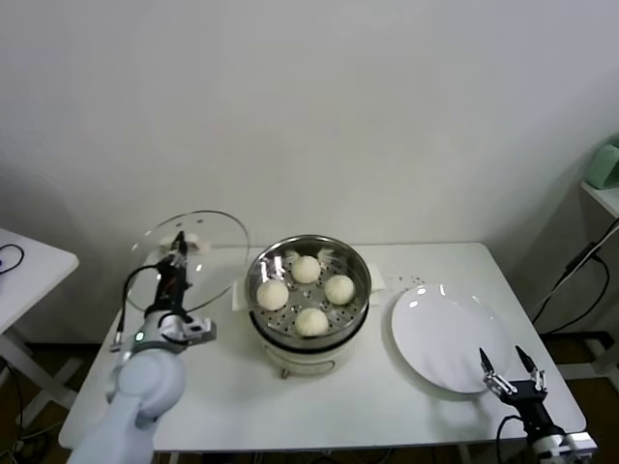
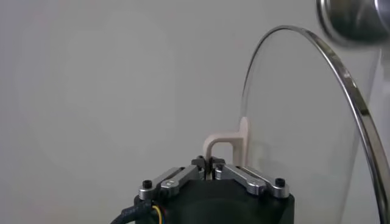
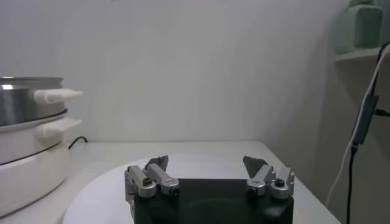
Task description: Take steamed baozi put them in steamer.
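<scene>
A: Nearest us, at five o'clock on the table point(image 1: 232, 401), our right gripper point(image 1: 509, 363) sits with its fingers spread wide, holding nothing, just over the near rim of the white plate point(image 1: 447, 333).

B: And the plate carries nothing. What about our left gripper point(image 1: 178, 253)?

A: At nine o'clock, its fingers are pressed together on the cream handle point(image 2: 226, 143) of the glass lid point(image 1: 218, 253), which we hold tilted up off the table, beside the steamer point(image 1: 360, 290).

B: The steamer stands mid-table, its steel basket on the cream-white cooker base point(image 1: 308, 360). Inside we see all four steamed baozi point(image 1: 310, 320): one at six o'clock, one at nine, one at twelve, one at three, lying apart on the perforated bottom.

A: Farther off, at two o'clock, a shelf point(image 1: 602, 196) bears a green object point(image 1: 606, 162).
</scene>
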Robot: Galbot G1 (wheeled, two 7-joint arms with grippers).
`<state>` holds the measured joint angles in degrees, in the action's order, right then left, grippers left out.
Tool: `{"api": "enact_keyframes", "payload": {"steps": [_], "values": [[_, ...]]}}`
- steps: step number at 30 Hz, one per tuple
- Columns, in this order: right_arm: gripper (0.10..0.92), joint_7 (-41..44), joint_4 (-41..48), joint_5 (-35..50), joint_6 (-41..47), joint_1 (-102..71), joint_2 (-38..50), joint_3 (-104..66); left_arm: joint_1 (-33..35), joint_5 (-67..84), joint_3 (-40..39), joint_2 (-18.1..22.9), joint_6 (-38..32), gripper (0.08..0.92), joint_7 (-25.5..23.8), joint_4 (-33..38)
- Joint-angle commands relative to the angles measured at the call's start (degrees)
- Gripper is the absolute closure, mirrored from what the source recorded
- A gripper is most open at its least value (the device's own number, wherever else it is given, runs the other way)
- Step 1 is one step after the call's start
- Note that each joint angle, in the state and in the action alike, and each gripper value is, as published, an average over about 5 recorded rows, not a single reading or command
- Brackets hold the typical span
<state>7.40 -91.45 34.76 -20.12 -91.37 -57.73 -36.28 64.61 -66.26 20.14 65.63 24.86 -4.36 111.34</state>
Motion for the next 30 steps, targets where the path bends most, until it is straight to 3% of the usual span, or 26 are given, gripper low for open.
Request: {"api": "enact_keyframes", "payload": {"steps": [1,9,17,30], "values": [[0.203,-0.2,0.2,-0.4,0.5,0.2,0.0,0.2,-6.2,-6.4,-15.6,2.6,8.5,0.856,-6.4,2.4],[0.203,-0.7,0.6,-1.1,2.0,0.9,0.0,0.6,-9.2,-13.1,-21.8,7.8,9.6,0.856,-11.1,2.0],[0.203,-0.8,0.8,-1.2,2.5,1.3,0.4,0.8,-6.6,-19.1,-23.7,12.2,9.7,0.856,-13.4,2.2],[0.203,-0.6,1.1,-1.3,2.8,2.0,0.4,1.6,-5.0,-25.8,-25.4,19.7,8.6,0.856,-13.3,-1.7]]}}
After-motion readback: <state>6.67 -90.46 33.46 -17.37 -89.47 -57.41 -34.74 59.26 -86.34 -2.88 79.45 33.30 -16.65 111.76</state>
